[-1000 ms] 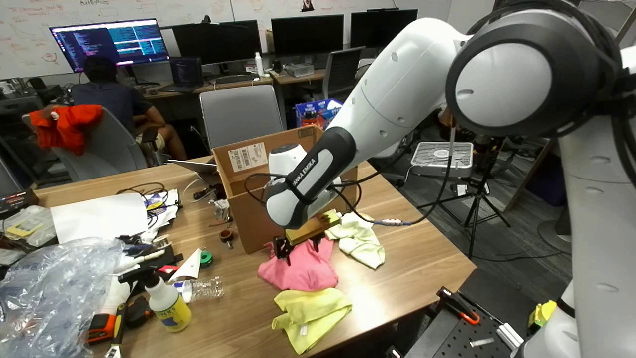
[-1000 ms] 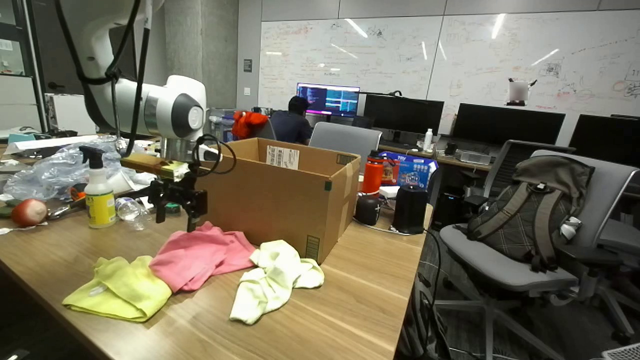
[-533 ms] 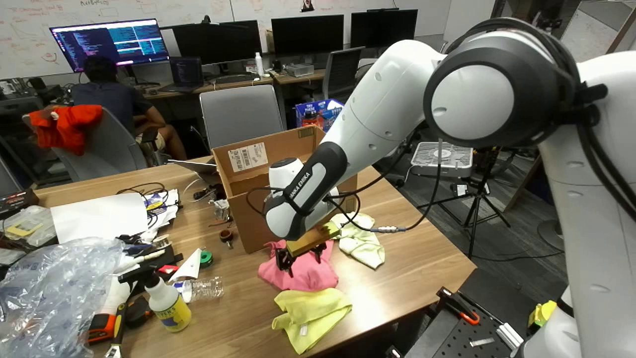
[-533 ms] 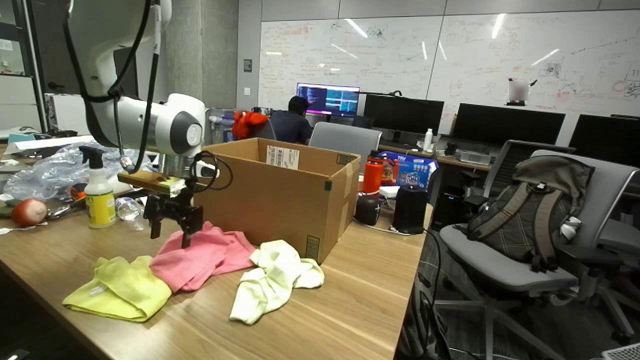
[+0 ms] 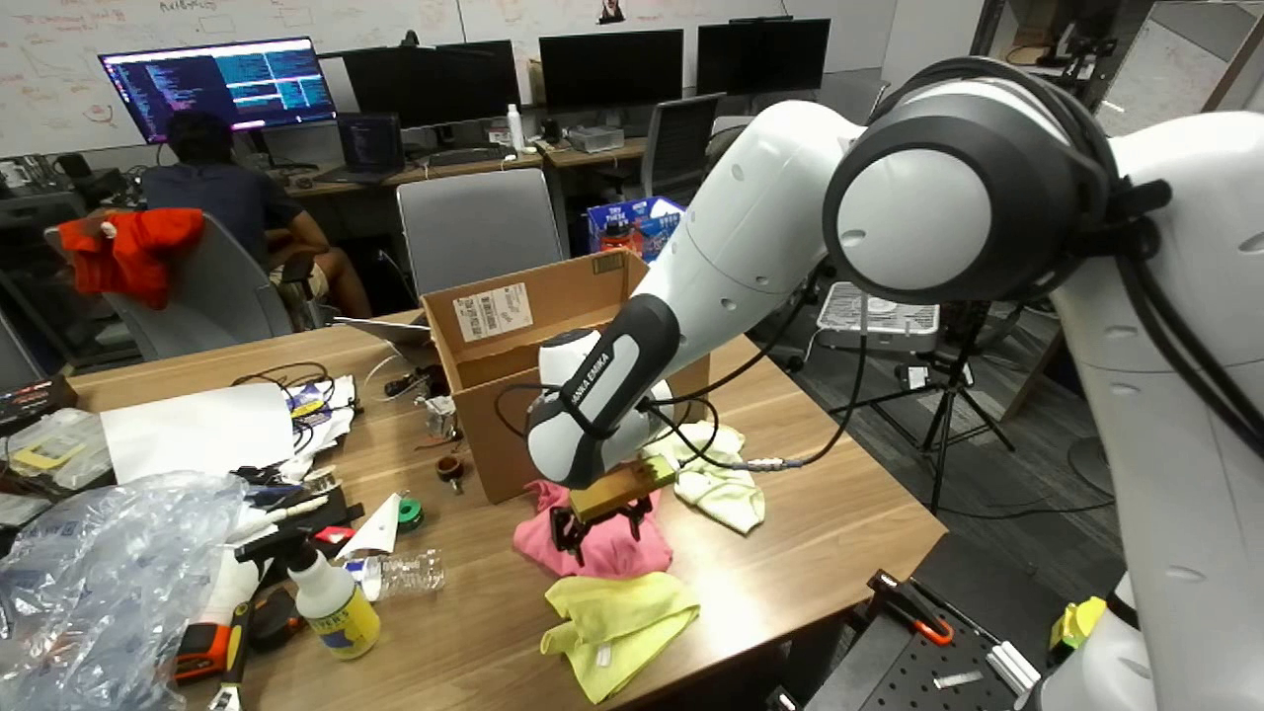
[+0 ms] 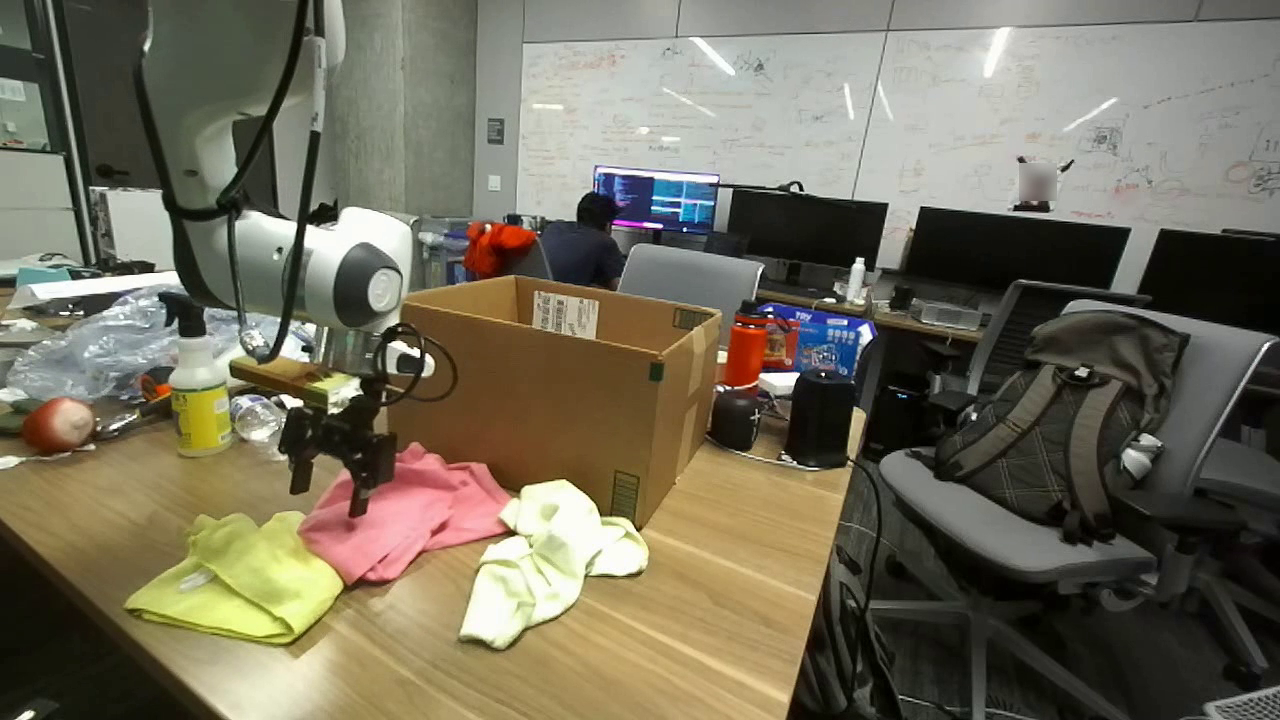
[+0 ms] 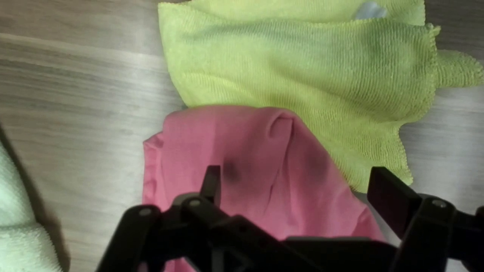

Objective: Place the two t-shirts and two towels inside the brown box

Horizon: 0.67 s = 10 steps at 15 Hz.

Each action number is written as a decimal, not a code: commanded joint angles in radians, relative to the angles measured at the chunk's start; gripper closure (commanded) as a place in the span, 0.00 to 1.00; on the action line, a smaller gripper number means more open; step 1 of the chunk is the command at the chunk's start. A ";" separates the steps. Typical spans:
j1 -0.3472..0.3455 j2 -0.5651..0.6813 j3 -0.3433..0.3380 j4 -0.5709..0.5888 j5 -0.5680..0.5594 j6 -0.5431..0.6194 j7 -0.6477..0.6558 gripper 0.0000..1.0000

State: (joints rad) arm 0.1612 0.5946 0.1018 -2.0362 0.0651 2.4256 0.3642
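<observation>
Ribbed yellow-green towel (image 7: 302, 75), smooth pink t-shirt (image 7: 257, 155) (both cloth).

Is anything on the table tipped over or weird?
Yes, a clear plastic bottle lies on its side next to the spray bottle. That looks odd because bottles usually stand up, like the spray bottle does. I can't see any spill around it.

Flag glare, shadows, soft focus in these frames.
Wrist view: gripper dark and slightly soft, yellow-green towel sharper, dim smudges, likely shadows, on the pink t-shirt. In an exterior view: washed-out glare on the table beside that towel. In an exterior view: bright streaks, likely reflections, on the whiteboard.
</observation>
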 commanded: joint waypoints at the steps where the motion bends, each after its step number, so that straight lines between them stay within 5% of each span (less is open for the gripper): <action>1: 0.004 0.022 -0.007 0.011 0.041 0.016 -0.023 0.00; 10: 0.016 0.058 -0.036 0.003 0.026 0.072 -0.012 0.00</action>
State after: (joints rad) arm 0.1613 0.6368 0.0841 -2.0367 0.0805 2.4684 0.3641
